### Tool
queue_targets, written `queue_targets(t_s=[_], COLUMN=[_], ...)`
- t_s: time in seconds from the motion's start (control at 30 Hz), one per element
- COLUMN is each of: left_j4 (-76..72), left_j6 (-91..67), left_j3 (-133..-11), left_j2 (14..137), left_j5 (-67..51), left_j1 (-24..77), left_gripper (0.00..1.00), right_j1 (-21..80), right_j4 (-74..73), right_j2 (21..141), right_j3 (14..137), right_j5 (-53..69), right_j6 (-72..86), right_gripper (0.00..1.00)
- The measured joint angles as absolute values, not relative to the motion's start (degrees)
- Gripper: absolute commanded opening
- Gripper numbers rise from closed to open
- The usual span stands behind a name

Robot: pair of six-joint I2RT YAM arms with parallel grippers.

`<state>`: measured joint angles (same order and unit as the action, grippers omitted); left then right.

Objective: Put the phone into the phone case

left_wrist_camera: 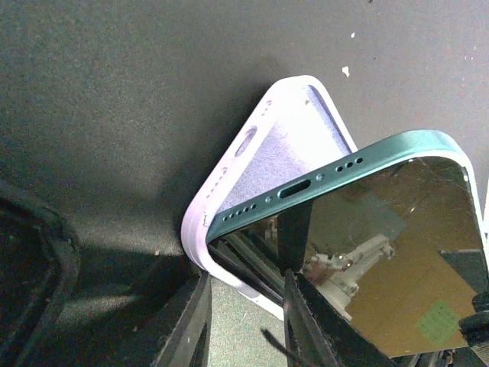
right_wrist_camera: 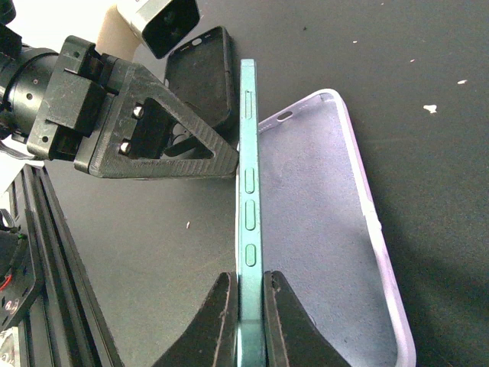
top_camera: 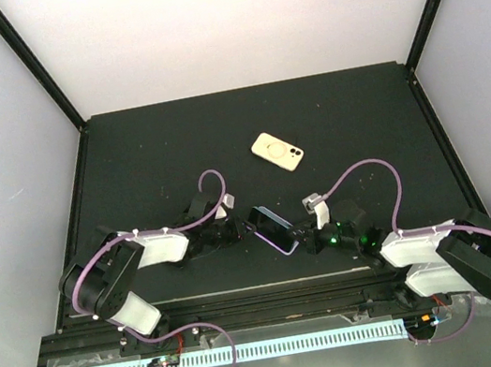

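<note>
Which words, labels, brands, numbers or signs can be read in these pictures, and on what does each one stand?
None can be read.
phone: only buttons and holes, no letters.
lilac case: plain.
beige case: a ring mark, no letters.
white strip: fine marks, too small to read.
green patch mirrored in the phone's screen: blurred.

The phone is showing a teal-green edge and a dark glossy face mirroring brown and green patches. Just beside the phone, the lilac case is showing a paler, whitish rim. Beyond the phone, a cream case is showing a white ring, and a black case is looking matt. Under the phone, the table is showing black, flecked with white.
</note>
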<state>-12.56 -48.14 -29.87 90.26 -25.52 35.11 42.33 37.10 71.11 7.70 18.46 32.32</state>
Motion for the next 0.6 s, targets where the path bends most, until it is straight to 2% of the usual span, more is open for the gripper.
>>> queue_targets(t_s=[0.17, 0.43, 0.6], left_j4=[-11.7, -9.5, -9.4], left_j6=[-48.2, -46.9, -45.8], left_j3=[-30.7, -32.9, -34.5], left_j2=[90.8, 91.9, 92.9], left_j5=[-25.6, -25.3, -25.3], left_j1=[35.1, 35.1, 35.1], left_gripper=[0.26, 0.26, 0.26], right_j1=[42.3, 42.3, 42.3], right_j4=[36.2, 26.9, 18.9], right_j2=[71.8, 71.4, 71.0], right_j3=[8.3, 11.7, 13.2], right_j5=[18.4, 17.5, 15.7], right_j6=[34.0, 34.6, 34.4], right_gripper=[0.09, 0.22, 0.26])
